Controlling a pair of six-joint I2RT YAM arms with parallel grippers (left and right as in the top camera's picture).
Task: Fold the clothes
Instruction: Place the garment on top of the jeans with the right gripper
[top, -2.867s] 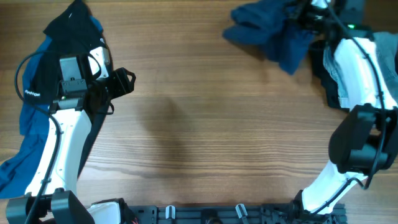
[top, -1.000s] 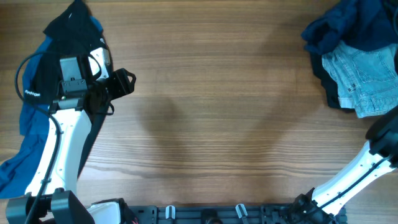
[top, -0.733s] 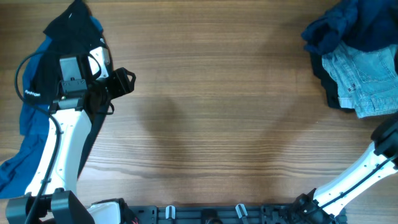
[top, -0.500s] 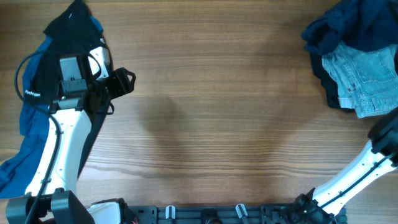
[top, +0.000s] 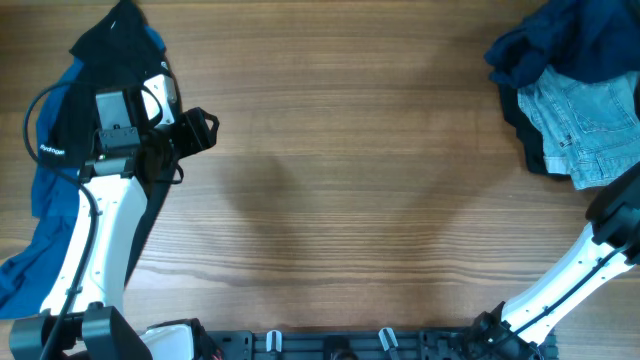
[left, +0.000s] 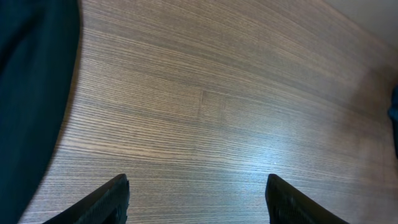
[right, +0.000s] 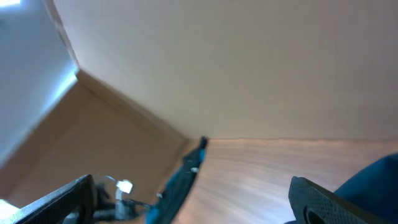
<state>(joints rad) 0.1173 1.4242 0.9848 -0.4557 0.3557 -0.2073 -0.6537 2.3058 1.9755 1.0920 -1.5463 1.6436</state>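
Observation:
The clothes lie in two places. Crumpled navy shorts (top: 560, 45) rest at the far right corner, partly over light-blue jeans (top: 590, 120). A black and blue jacket (top: 45, 190) sprawls along the left edge under my left arm. My left gripper (top: 203, 130) hovers just right of the jacket, open over bare wood, with nothing between its fingers (left: 109, 200). The jacket's dark cloth (left: 28, 93) fills the left of that wrist view. My right gripper (right: 199, 205) is outside the overhead view; it is open and empty, with navy cloth (right: 379, 171) at its right.
The wooden table (top: 350, 200) lies between the two heaps. My right arm (top: 610, 230) rises along the right edge near the jeans. A black rail (top: 330, 345) runs along the near edge. The right wrist view shows the far-off jacket (right: 186, 174) and a plain wall.
The right gripper has let the navy shorts fall onto the jeans pile and pulled back off the right edge, its jaws now wide. The left arm has not moved.

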